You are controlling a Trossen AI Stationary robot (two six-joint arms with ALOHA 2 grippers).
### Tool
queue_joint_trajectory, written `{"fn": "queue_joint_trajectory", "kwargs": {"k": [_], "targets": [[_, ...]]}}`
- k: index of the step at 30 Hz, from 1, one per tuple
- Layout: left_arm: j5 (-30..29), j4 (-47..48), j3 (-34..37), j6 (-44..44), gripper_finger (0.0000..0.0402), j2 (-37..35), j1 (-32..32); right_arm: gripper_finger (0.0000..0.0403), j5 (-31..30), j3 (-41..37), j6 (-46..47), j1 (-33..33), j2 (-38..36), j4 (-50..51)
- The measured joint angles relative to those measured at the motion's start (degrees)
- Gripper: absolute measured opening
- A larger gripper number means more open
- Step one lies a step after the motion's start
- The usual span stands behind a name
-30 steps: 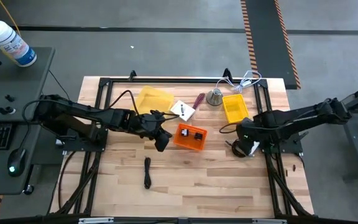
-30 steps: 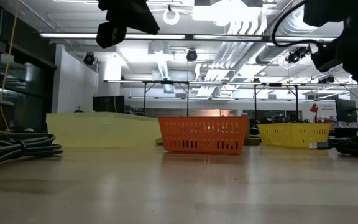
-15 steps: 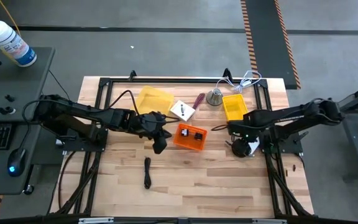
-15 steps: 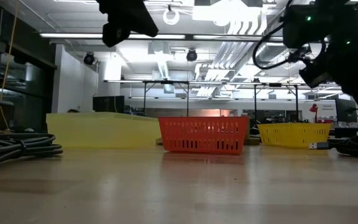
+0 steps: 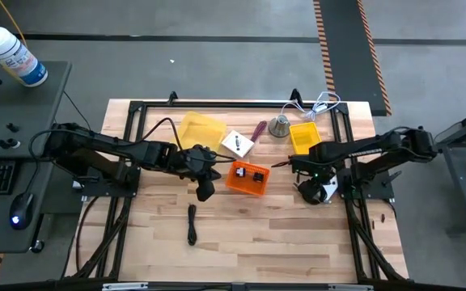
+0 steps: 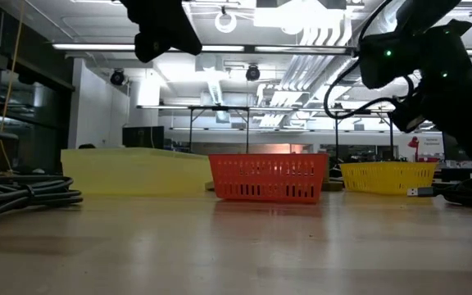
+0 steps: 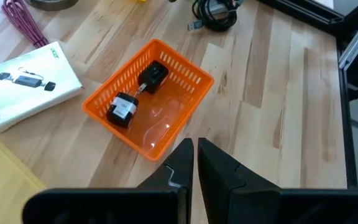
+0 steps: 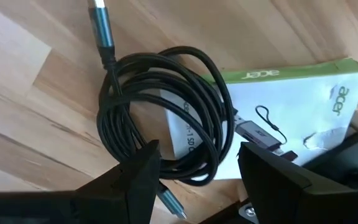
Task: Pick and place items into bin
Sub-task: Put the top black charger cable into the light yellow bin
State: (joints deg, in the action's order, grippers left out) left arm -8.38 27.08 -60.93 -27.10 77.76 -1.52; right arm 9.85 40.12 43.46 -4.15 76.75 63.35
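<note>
The orange bin stands mid-table with two black-and-white cubes inside. My left gripper hovers shut and empty above the table beside the bin's near-left side. My right gripper is open above a coiled black cable, which lies partly on a white Acer box near the table's right side. A short black cable lies on the wood nearer the front. A white card box and a bundled maroon cord lie behind the bin.
A silver bell-shaped object and a yellow bin sit toward the far edge, with a flat yellow tray far left. A black frame rims the table. White cords lie at the far right.
My right arm has lowered its gripper over the coiled cable and box. My left gripper has drifted slightly toward the left, staying shut above the table.
</note>
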Motion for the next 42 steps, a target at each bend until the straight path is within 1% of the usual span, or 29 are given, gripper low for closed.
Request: {"fn": "queue_joint_trajectory", "kwargs": {"k": [3, 11, 19, 29, 39, 42], "targets": [[0.0, 0.1, 0.0, 0.1, 0.0012, 0.0, 0.0, 0.0206, 0.5, 0.0, 0.0, -0.5, 1.4, -0.4], [-0.2, 0.1, 0.0, 1.4, 0.0014, 0.0, 0.0, 0.0198, -0.4, 0.0, -0.3, -1.2, 4.6, -0.4], [-0.2, 0.0, 0.0, 1.4, 0.0014, 0.0, 0.0, 0.0183, -1.0, 0.0, 0.1, -1.2, 6.8, -0.5], [-0.2, -0.1, 0.0, 1.4, 0.0014, 0.0, 0.0, 0.0153, -2.9, -0.1, 0.1, -1.1, 7.0, -1.1], [-0.2, -0.2, 0.0, 1.3, 0.0015, 0.0, 0.0, 0.0134, -2.9, -0.1, 0.1, -1.1, 7.0, -2.4], [-0.2, -0.2, 0.0, 1.3, 0.0015, 0.0, 0.0, 0.0121, -2.9, -0.1, 0.1, -1.1, 7.0, -2.5]]}}
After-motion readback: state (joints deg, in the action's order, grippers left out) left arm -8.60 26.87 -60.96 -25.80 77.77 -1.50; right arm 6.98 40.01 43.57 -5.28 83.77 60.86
